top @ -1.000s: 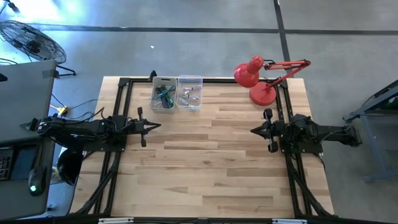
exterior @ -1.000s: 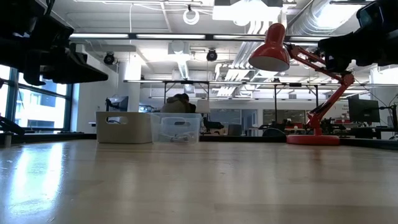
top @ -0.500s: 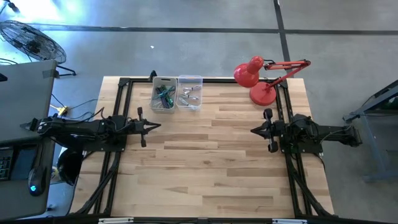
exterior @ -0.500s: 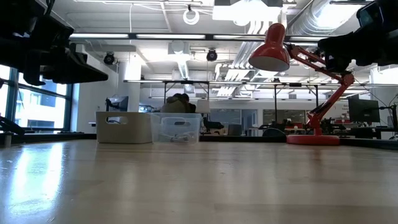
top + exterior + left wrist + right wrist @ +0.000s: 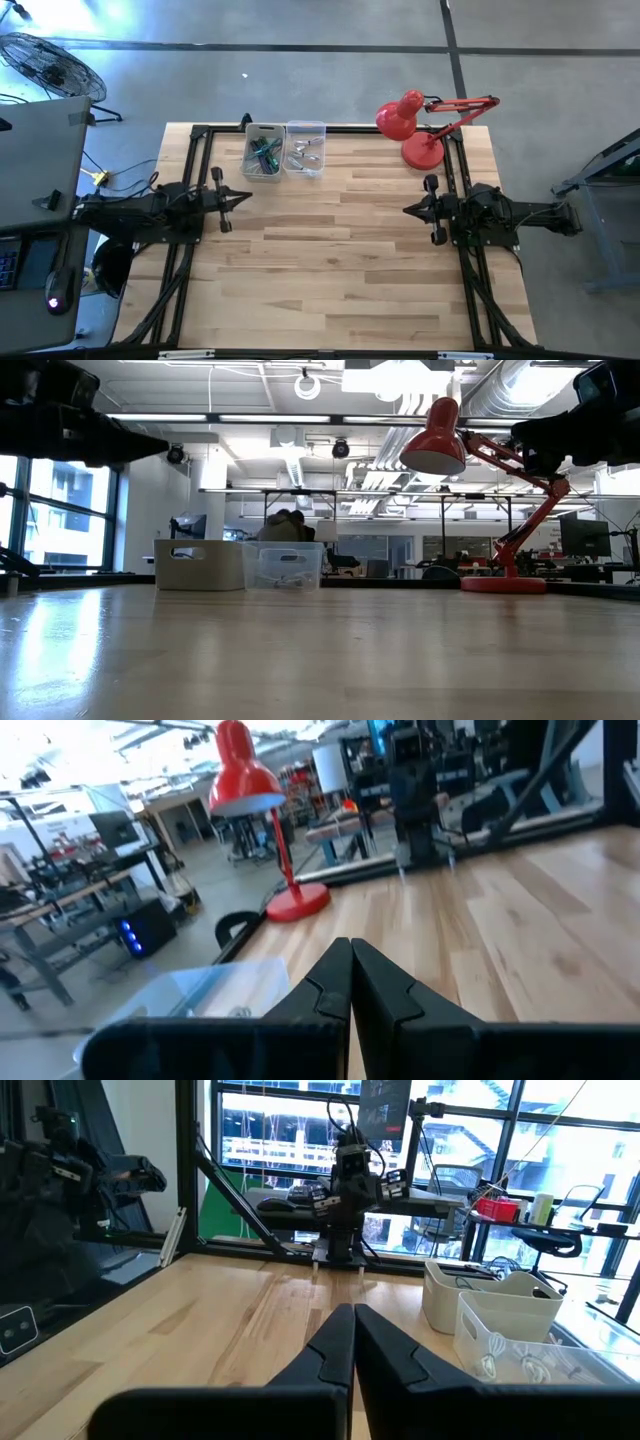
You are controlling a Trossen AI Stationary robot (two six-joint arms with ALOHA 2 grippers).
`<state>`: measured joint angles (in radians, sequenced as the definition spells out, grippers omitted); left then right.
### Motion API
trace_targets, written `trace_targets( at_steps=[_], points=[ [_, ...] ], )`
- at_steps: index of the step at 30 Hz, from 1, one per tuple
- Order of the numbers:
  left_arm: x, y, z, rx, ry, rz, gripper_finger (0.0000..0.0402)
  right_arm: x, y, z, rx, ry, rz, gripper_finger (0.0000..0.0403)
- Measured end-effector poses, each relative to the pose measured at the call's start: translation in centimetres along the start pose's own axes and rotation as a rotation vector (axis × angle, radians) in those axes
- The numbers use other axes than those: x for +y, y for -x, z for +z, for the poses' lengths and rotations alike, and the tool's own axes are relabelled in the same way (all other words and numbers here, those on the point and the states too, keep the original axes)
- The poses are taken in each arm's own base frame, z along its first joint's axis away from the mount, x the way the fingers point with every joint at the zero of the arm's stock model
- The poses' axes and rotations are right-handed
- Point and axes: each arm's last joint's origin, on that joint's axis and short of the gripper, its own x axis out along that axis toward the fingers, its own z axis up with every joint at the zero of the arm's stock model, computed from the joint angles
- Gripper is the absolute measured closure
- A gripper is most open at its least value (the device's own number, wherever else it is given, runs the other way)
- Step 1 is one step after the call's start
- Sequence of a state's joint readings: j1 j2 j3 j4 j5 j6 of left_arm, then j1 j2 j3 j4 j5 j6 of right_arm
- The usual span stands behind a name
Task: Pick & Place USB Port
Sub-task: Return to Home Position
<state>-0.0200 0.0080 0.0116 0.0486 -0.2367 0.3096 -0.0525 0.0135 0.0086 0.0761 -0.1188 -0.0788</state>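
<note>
Wooden table (image 5: 330, 260) with one arm at each side edge and the charger cables inside two bins.

Gray bin (image 5: 265, 127) stands at the far edge of the table and holds the patterned charger cables (image 5: 263, 155), a tangle of green, blue and violet. Transparent bin (image 5: 306, 126) touches the gray bin on the side toward the red lamp (image 5: 400, 115) and holds the white charger cables (image 5: 307, 155). Left gripper (image 5: 248, 197) sits nearer the operator's edge than the gray bin, just past its outer side, above the table; the left wrist view shows its fingers (image 5: 330, 982) pressed together with nothing between them. Right gripper (image 5: 406, 210) sits well apart from the gray bin, beyond the transparent bin and below the lamp's base; its fingers (image 5: 335, 1342) are likewise pressed together on nothing.
</note>
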Motion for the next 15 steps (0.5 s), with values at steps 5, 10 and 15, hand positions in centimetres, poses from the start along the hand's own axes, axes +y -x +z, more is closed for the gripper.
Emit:
trace_targets(
  at_steps=[5, 10, 15],
  points=[
    [0.13, 0.06, 0.37, -0.01, 0.002, 0.003, 0.04, 0.0, 0.0, 0.0, 0.0, 0.0, 0.0, 0.0401],
    [0.17, 0.08, 0.48, -0.016, 0.004, 0.005, 0.04, 0.0, 0.0, 0.0, 0.0, 0.0, 0.0, 0.0398],
    [0.15, 0.08, 0.41, -0.007, 0.002, 0.002, 0.04, 0.0, 0.0, -0.01, 0.001, 0.0, 0.0, 0.0402]
  ],
)
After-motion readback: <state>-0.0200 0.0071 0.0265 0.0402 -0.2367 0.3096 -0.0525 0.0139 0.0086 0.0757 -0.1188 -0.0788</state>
